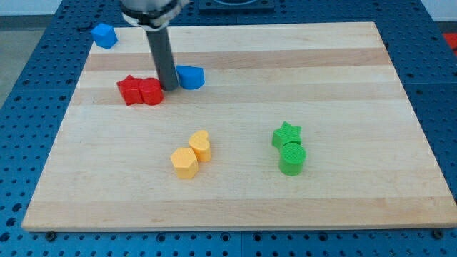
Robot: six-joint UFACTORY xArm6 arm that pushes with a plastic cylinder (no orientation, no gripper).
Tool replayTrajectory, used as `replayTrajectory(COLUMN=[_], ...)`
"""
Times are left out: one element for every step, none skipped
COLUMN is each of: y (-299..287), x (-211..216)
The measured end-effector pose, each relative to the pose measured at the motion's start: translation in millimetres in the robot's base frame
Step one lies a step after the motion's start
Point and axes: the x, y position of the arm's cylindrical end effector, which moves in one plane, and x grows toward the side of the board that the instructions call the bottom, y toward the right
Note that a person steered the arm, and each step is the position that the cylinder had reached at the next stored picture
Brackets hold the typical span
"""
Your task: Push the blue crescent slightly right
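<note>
The blue crescent (pixel 191 76) lies on the wooden board (pixel 343 107) at the upper left of centre. My dark rod comes down from the view's top, and my tip (pixel 170 87) rests on the board at the crescent's left side, touching or nearly touching it. Right of my tip is the crescent; left of it are two red blocks.
Two red blocks (pixel 141 91) sit together just left of my tip. A blue cube (pixel 104 35) lies at the board's top left corner. Two yellow blocks (pixel 191 155) sit near the bottom middle. A green star (pixel 287 135) and a green cylinder (pixel 292 158) sit to the right.
</note>
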Motion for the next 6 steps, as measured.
replayTrajectory(y=[-20, 0, 33, 67, 99, 124], x=[-10, -8, -3, 0, 0, 19])
